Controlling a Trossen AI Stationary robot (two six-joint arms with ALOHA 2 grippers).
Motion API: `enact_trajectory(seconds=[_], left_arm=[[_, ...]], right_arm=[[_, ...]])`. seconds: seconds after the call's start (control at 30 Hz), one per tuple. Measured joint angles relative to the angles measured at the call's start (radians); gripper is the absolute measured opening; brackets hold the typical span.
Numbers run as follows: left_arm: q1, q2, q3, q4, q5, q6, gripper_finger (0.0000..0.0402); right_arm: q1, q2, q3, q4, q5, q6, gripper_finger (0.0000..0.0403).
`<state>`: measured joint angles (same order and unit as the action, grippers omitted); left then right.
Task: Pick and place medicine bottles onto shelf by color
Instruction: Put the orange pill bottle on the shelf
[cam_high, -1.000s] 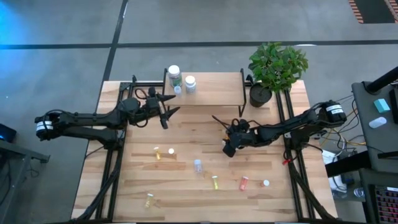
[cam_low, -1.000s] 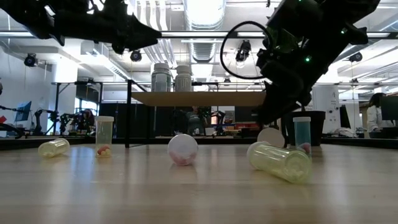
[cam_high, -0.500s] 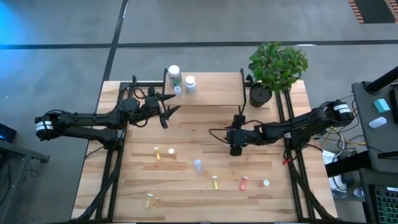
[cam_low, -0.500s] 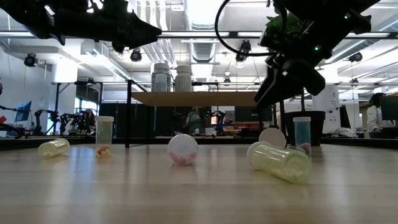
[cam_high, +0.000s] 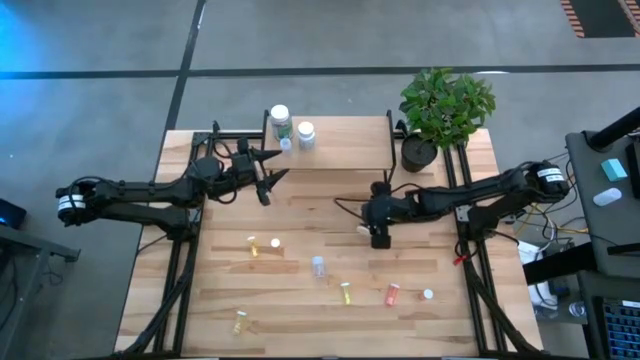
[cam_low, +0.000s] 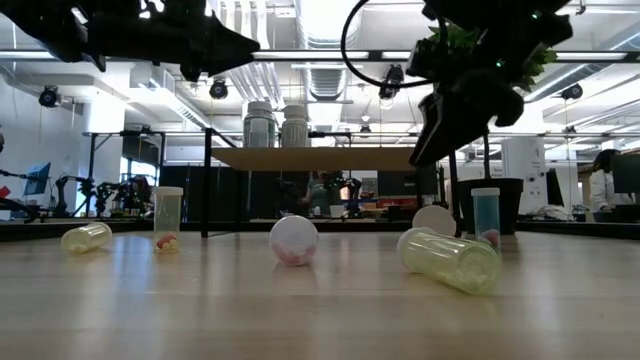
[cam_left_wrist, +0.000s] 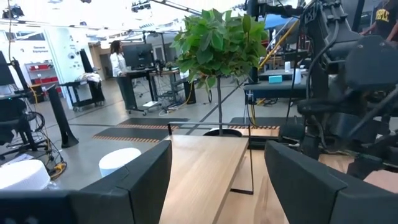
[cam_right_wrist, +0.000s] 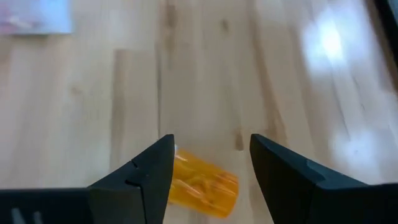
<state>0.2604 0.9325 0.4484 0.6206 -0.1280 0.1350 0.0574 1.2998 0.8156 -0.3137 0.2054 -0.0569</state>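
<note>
The shelf (cam_high: 340, 142) stands at the table's far edge and carries three white-capped bottles (cam_high: 281, 118) at its left end. Several bottles lie or stand on the table's near half: yellow ones (cam_high: 255, 246), a clear one (cam_high: 318, 265) and an orange one (cam_high: 392, 293). My right gripper (cam_high: 379, 240) hangs open and empty above mid-table. In its wrist view (cam_right_wrist: 211, 142) the orange bottle (cam_right_wrist: 202, 183) lies on the wood below, between the fingers. My left gripper (cam_high: 281, 165) waits open and empty by the shelf's left end, well above the shelf board (cam_left_wrist: 205, 165).
A potted plant (cam_high: 445, 105) stands at the shelf's right end. In the low view a greenish bottle (cam_low: 450, 260) lies nearest, with a white cap (cam_low: 294, 240) and upright vials (cam_low: 168, 218) farther back. The shelf's middle and right part is bare board.
My right gripper has risen a little and has turned about, staying open and empty. No bottle has moved.
</note>
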Motion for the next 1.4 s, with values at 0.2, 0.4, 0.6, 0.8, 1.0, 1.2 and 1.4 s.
enact_trajectory(seconds=[0.2,0.4,0.6,0.8,1.0,1.2,1.4], left_arm=[[0.000,0.000,0.010,0.000,0.000,-0.025,0.0240],[0.000,0.001,0.010,-0.001,0.000,-0.026,0.0240],[0.000,0.000,0.010,-0.001,0.000,-0.045,0.0240],[0.000,0.000,0.007,-0.010,0.000,-0.051,0.0240],[0.000,0.000,0.005,-0.010,0.000,-0.051,0.0240],[0.000,0.000,0.005,-0.010,0.000,-0.051,0.0240],[0.000,0.000,0.005,-0.009,0.000,-0.051,0.0240]], right_arm=[[-0.028,0.068,0.089,-0.164,-0.083,-0.155,0.0201],[-0.029,0.182,0.177,-0.295,-0.082,-0.332,0.0201],[-0.034,0.295,0.217,-0.390,-0.081,-0.473,0.0201],[-0.036,0.379,0.246,-0.409,-0.080,-0.520,0.0201],[-0.053,0.400,0.271,-0.405,-0.123,-0.466,0.0197],[-0.058,0.340,0.269,-0.355,-0.176,-0.347,0.0158],[-0.058,0.260,0.259,-0.320,-0.190,-0.230,0.0151]])
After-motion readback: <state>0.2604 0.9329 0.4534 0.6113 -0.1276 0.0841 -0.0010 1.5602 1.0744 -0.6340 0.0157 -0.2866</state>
